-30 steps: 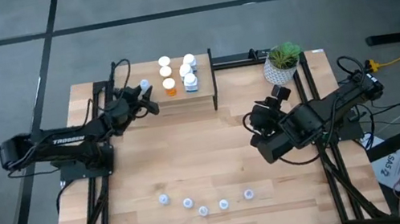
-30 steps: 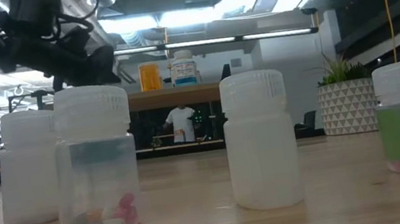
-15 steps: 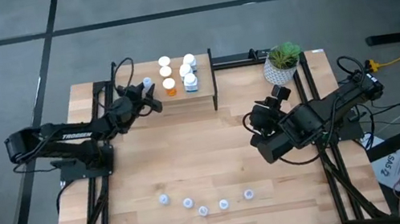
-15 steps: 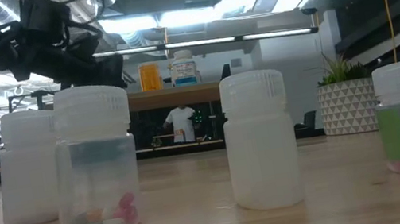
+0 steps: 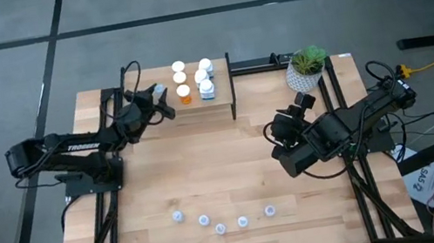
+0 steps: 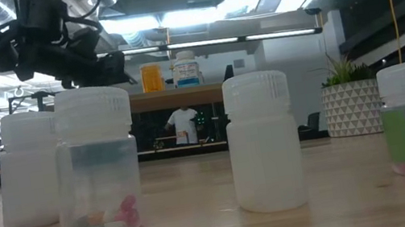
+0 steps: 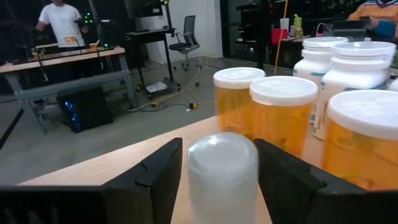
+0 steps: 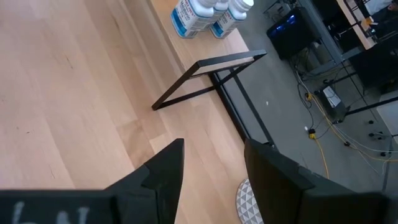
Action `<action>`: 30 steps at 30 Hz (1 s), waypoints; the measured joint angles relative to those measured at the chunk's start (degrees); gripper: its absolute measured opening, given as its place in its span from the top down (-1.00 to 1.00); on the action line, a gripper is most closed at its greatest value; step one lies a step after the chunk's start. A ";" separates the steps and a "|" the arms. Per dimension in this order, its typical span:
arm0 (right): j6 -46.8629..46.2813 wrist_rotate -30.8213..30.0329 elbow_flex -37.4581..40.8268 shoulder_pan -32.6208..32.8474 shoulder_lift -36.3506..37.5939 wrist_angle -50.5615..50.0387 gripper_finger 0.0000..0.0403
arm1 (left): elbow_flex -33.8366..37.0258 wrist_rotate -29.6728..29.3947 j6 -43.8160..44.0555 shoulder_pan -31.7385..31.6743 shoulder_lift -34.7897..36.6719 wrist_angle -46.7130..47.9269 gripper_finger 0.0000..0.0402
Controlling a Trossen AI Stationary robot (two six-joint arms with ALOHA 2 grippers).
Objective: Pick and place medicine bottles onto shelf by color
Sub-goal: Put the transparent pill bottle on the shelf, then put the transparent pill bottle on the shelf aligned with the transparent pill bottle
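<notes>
At the shelf's left end, the left end effector (image 5: 158,98) sits with its fingers (image 7: 152,180) parted on either side of a pale-blue vial (image 7: 222,169) standing on the shelf (image 5: 223,107), whether they touch it cannot be told; just beyond stand orange bottles (image 7: 283,115) and white bottles (image 5: 205,80); five more vials (image 5: 219,221) lie in an arc near the bench's (image 5: 207,167) front edge. Right of centre, the right end effector (image 5: 277,133) waits above the bench, fingers apart and empty, near a potted plant (image 5: 307,67).
</notes>
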State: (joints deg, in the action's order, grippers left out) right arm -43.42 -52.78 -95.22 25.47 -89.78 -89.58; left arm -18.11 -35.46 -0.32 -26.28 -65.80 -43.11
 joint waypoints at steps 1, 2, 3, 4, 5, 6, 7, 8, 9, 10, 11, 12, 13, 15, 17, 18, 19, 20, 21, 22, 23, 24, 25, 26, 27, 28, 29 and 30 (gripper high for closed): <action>0.00 0.17 0.00 -0.02 0.00 0.00 0.15 | 0.00 0.00 0.09 -0.03 0.00 0.00 0.06; -0.03 0.29 0.00 -0.02 0.00 0.01 0.15 | 0.00 0.00 0.10 -0.03 0.00 0.00 0.05; -0.05 0.33 0.00 -0.01 0.00 0.00 0.15 | 0.00 0.02 0.10 -0.01 0.00 -0.02 0.05; -0.06 0.34 0.00 -0.01 0.00 0.00 0.15 | 0.00 0.02 0.10 0.00 0.00 -0.08 0.05; -0.05 0.37 0.00 -0.01 0.00 0.00 0.15 | 0.00 0.02 0.10 0.00 0.00 -0.33 0.05; -0.07 0.38 0.00 -0.02 0.00 0.00 0.15 | 0.00 0.01 0.10 -0.02 0.00 -0.90 0.05; -0.07 0.38 0.00 0.00 0.00 0.00 0.15 | 0.00 0.06 0.09 0.00 0.00 -1.86 0.05; -0.07 0.40 0.00 -0.02 0.00 0.00 0.15 | 0.00 0.43 -0.04 0.00 0.00 -3.21 0.05; -0.07 0.40 0.00 0.00 0.00 0.00 0.15 | 0.00 0.79 -0.51 0.00 0.00 -4.90 0.05; -0.07 0.44 0.00 0.00 0.00 0.00 0.15 | 0.00 1.04 -1.38 0.00 0.00 -6.75 0.05; -0.11 0.71 0.00 -0.02 0.00 0.02 0.15 | 0.00 1.26 -2.32 0.00 0.00 -8.56 0.05; -0.13 1.27 0.00 -0.02 0.00 0.05 0.15 | -0.01 1.42 -3.25 0.00 0.05 -10.13 0.05; -0.13 1.82 0.00 -0.02 0.00 0.13 0.15 | -0.19 1.44 -4.10 0.08 0.20 -11.12 0.05; -0.13 1.98 0.00 0.01 -0.01 0.26 0.15 | -1.03 1.44 -4.82 0.57 0.77 -11.34 0.05; -0.13 2.48 -0.01 0.01 0.00 0.49 0.15 | -1.70 1.61 -4.79 1.95 2.05 -11.44 0.05; -0.13 2.89 -0.02 0.01 0.00 0.59 0.15 | -1.88 2.08 -4.80 3.24 2.86 -11.39 0.05; -0.13 3.07 -0.02 0.01 -0.02 0.57 0.15 | -1.94 2.73 -4.80 4.80 3.85 -10.97 0.05; -0.13 3.13 -0.02 0.01 -0.02 0.59 0.15 | -2.06 3.63 -4.81 6.65 4.90 -9.84 0.06; -0.23 3.38 -0.02 0.01 -0.02 0.59 0.15 | -2.14 4.46 -4.84 8.83 6.20 -8.09 0.06; -0.46 3.81 -0.02 0.01 -0.02 0.57 0.15 | -2.14 5.19 -4.84 11.12 7.72 -5.65 0.07; -0.88 4.30 -0.02 0.01 -0.02 0.57 0.15 | -2.14 5.71 -4.80 13.57 9.26 -3.24 0.07; -1.26 4.80 -0.02 0.01 -0.02 0.53 0.15 | -2.14 6.23 -4.74 16.21 10.94 -0.76 0.08; -1.37 5.06 -0.02 0.01 -0.02 0.52 0.15 | -2.14 6.57 -4.40 18.92 12.63 2.09 0.08; -1.39 5.47 -0.02 0.01 -0.02 0.52 0.15 | -2.14 6.57 -3.54 21.80 14.29 5.08 0.08; -1.45 6.20 -0.02 0.01 -0.02 0.52 0.15 | -2.14 6.61 -2.28 24.76 15.95 7.93 0.08; -1.48 6.78 -0.02 0.01 -0.02 0.53 0.15 | -2.14 6.69 -0.83 27.72 17.69 11.04 0.09; -1.49 7.11 -0.02 0.01 -0.02 0.55 0.15 | -2.14 6.72 0.94 30.67 19.40 14.05 0.09; -1.49 7.45 -0.02 0.01 -0.02 0.55 0.15 | -2.14 6.73 2.91 33.60 21.03 17.03 0.09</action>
State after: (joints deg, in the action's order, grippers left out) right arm -44.91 -45.32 -95.24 25.47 -89.80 -89.03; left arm -20.25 -28.73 2.59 7.32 -44.77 -26.08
